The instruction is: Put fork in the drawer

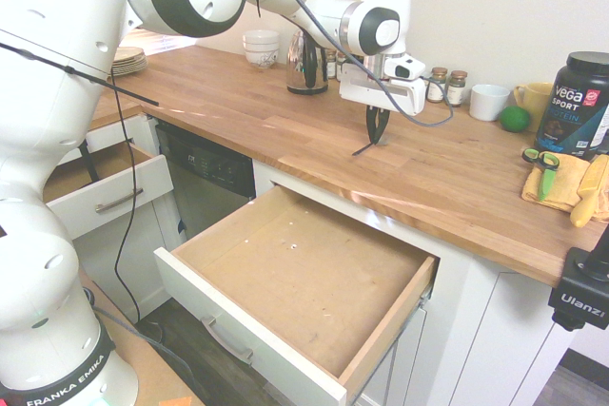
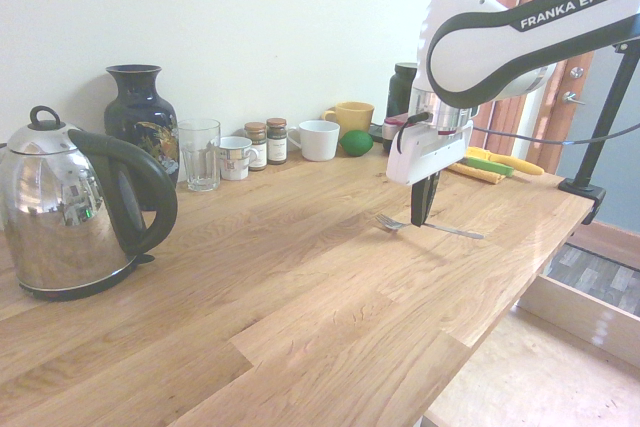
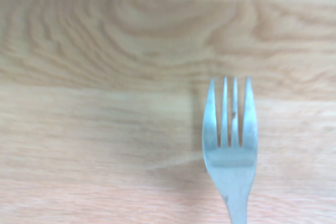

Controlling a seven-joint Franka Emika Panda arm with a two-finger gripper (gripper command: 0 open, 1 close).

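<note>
One fork (image 2: 428, 226): clamped mid-handle in the gripper (image 2: 424, 219), right of centre in the second exterior view, barely off the counter (image 2: 300, 287).
Slip: thin handle may pivot or drop.
Drawer (image 1: 304, 278): open, lower centre of the first exterior view; a swinging fork could clip its edge.

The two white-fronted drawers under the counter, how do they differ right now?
The large drawer is wide and pulled far out, its light brown wooden bottom bare apart from a few small specks. The smaller drawer is narrower, sits further along the counter beyond the dark appliance, and is open less far, with less of its inside in view. Both have white fronts, metal bar handles and wooden insides, and both stand open.
</note>
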